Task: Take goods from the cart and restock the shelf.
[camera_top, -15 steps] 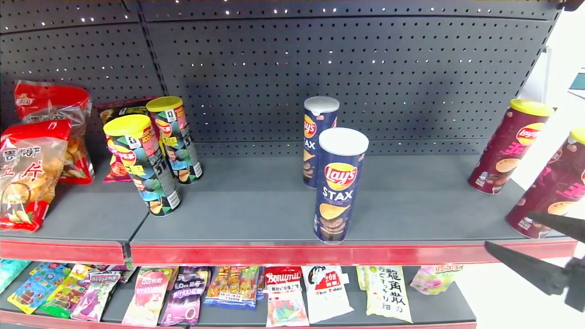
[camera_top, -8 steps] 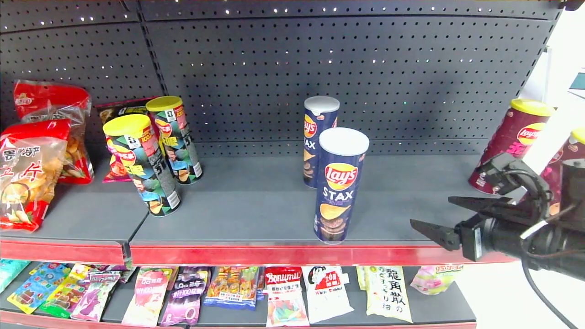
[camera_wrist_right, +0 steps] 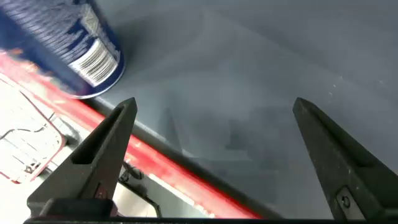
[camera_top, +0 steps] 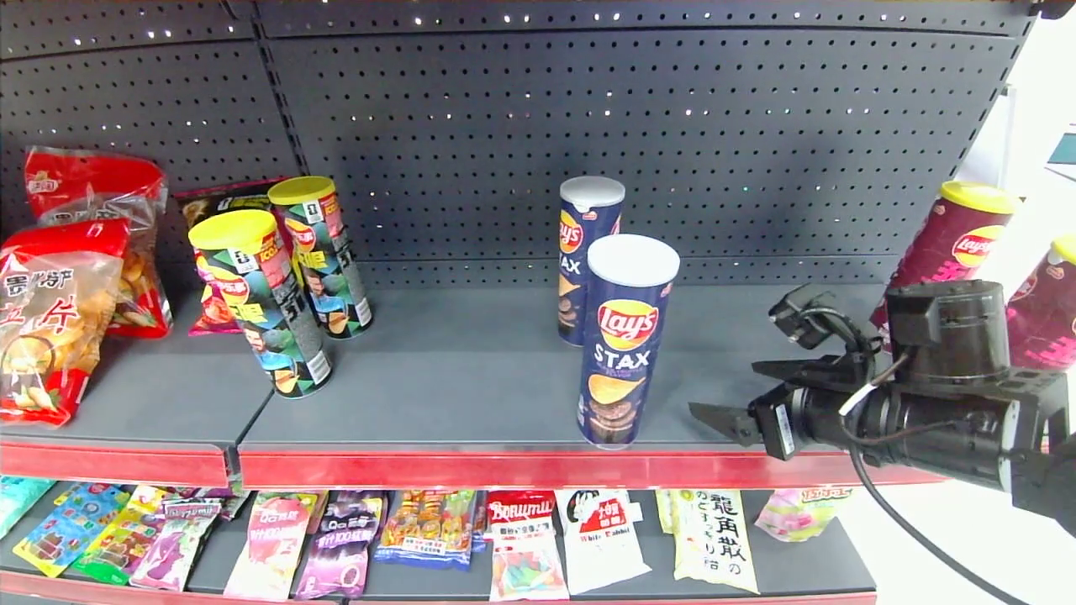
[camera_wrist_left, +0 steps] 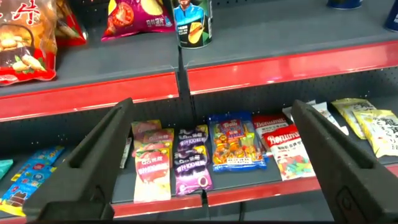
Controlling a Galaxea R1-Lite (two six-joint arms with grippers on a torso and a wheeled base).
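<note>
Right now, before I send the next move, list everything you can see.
navy cans: two, navy with pale lids, upper shelf middle, one behind the other
patterned cans: two, yellow lids, left of middle
maroon cans: two, yellow lids, right end
snack bags: two, red, far left
pink bag: one, behind patterned cans
packets: many, mixed colours, lower shelf
shelves: two, grey, red front edges
right pincer: open, empty, right of the front navy can
left pincer: open, empty, facing the lower shelf
</note>
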